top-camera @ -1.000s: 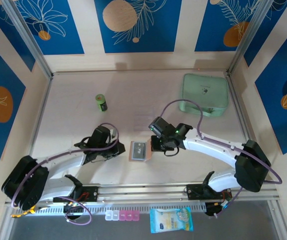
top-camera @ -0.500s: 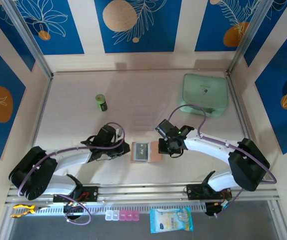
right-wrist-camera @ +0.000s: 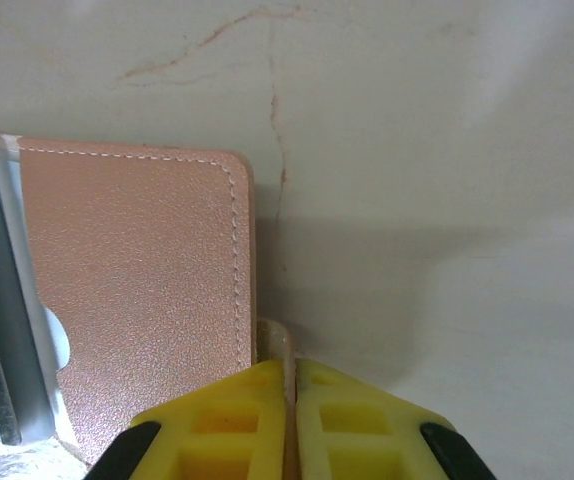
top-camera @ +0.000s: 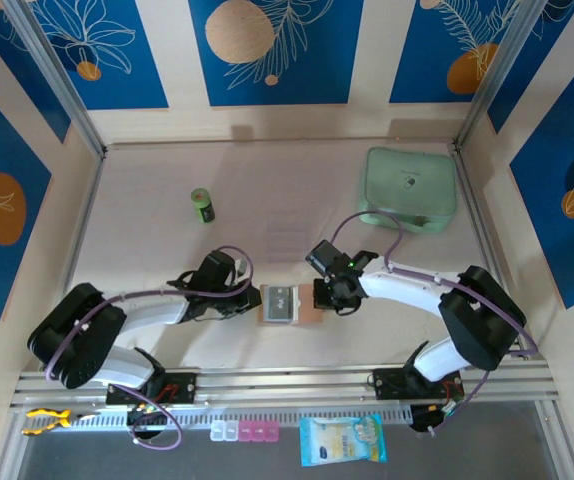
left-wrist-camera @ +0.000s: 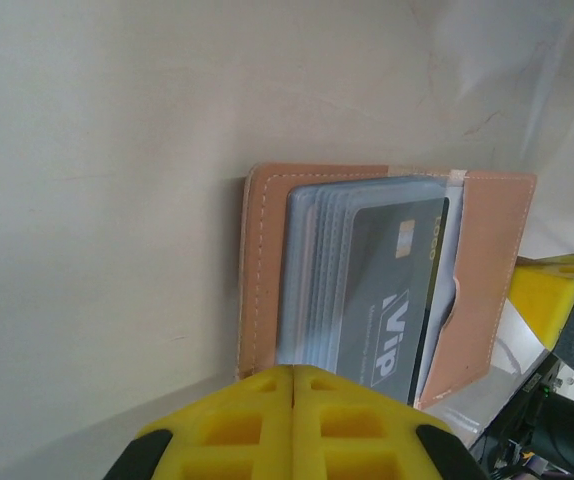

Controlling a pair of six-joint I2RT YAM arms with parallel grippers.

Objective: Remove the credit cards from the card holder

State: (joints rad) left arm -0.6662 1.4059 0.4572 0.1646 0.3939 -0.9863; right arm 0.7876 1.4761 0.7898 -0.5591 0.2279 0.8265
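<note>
The small tan-pink leather card holder (top-camera: 289,303) lies open on the pale table (top-camera: 147,240) between the two arms. None of the thin plastic credit cards (left-wrist-camera: 399,290) is out yet. A dark one marked VIP sits in the grey-blue clear pockets (whether more lie in the pockets behind it I cannot tell).

The left gripper (left-wrist-camera: 293,415) is clenched at the holder's left edge, with nothing visibly in it. The right gripper (right-wrist-camera: 289,405) is clenched on what looks like the holder's pale strap tab. All the extracting remains, I judge.

A mint-green rounded case (top-camera: 412,187) and a small green cylinder (top-camera: 202,206) stand well apart. Nothing crowds the holder but the grippers themselves.
</note>
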